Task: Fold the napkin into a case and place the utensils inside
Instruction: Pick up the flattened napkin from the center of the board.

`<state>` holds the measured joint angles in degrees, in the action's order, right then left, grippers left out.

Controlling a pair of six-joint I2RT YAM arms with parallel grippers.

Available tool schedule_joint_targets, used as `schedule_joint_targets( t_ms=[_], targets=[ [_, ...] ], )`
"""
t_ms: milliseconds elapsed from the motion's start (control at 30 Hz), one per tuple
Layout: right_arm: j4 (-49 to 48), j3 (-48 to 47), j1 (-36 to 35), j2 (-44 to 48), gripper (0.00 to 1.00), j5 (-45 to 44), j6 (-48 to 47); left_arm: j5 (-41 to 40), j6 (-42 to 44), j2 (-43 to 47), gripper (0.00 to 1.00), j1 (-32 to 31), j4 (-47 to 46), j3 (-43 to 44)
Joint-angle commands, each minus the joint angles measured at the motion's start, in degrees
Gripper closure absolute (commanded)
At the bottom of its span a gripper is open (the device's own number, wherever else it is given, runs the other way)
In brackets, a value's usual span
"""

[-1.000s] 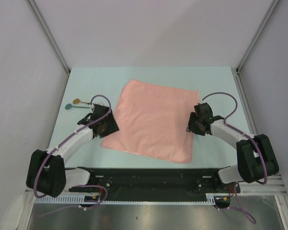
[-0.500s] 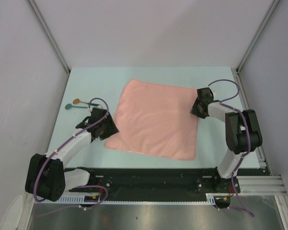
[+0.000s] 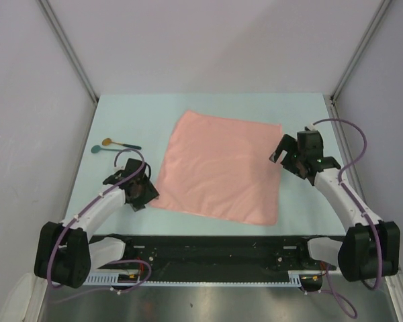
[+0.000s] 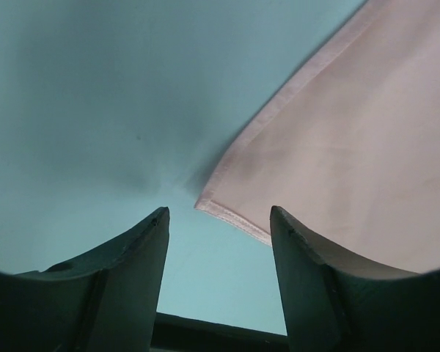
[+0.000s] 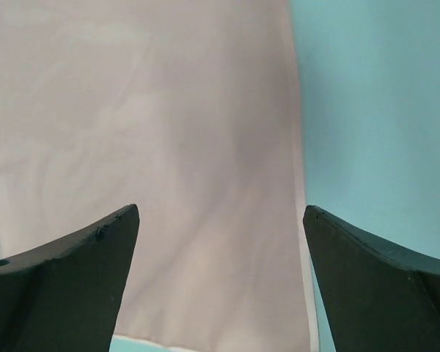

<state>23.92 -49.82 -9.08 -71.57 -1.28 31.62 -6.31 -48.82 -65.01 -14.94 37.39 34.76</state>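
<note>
The salmon-pink napkin (image 3: pixel 218 168) lies flat and unfolded in the middle of the teal table; no case shape shows. Two spoons lie at the far left, apart from the napkin: one with a golden-brown bowl (image 3: pixel 108 142), one with a teal-green bowl (image 3: pixel 97 149). My left gripper (image 3: pixel 146 194) is open and empty just off the napkin's near-left corner; the left wrist view shows that corner (image 4: pixel 209 204) between my fingers (image 4: pixel 297 242). My right gripper (image 3: pixel 278 155) is open and empty over the napkin's right edge (image 5: pixel 299 176), well above the cloth.
The teal table surface (image 3: pixel 121 117) is bounded by grey walls at the left, back and right. A black rail (image 3: pixel 208 245) with the arm bases runs along the near edge.
The napkin's right side has been spread out to the right. My left gripper has drawn back toward the near-left corner. My right arm has swung outward while its gripper stays at the right edge.
</note>
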Motion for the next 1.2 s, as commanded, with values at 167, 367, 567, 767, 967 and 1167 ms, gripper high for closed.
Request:
schedule_joint_targets(
  t_ms=[167, 367, 567, 767, 967, 1167],
  targets=[
    [23.7, 6.05, -1.02, 10.92, 0.34, -0.83, 14.86, 3.23, -2.69, -3.1, 0.43, 2.55, -3.19, -4.18],
    [27.4, 13.17, -15.59, 13.56, 0.4, -5.75, 23.92, 3.32, -2.86, -3.37, 0.49, 2.63, -5.92, -4.62],
    [30.65, 17.03, -19.83, 15.84, 0.39, -8.12, 31.66, 4.46, -1.98, -2.22, 0.61, 2.63, -7.41, -4.7],
    [24.79, 21.95, -19.83, 18.31, 0.39, -6.37, 35.62, 5.34, -1.46, -1.08, 0.76, 2.63, -7.94, -5.14],
    [19.15, 23.72, -19.75, 16.29, 0.51, -6.72, 36.67, 5.87, -1.02, 0.32, 0.99, 2.63, -7.94, -5.58],
    [19.31, 21.62, -19.66, 19.62, 1.0, -6.45, 36.07, 11.29, 1.09, 4.18, 1.0, 2.72, -9.08, -4.53]
  ],
)
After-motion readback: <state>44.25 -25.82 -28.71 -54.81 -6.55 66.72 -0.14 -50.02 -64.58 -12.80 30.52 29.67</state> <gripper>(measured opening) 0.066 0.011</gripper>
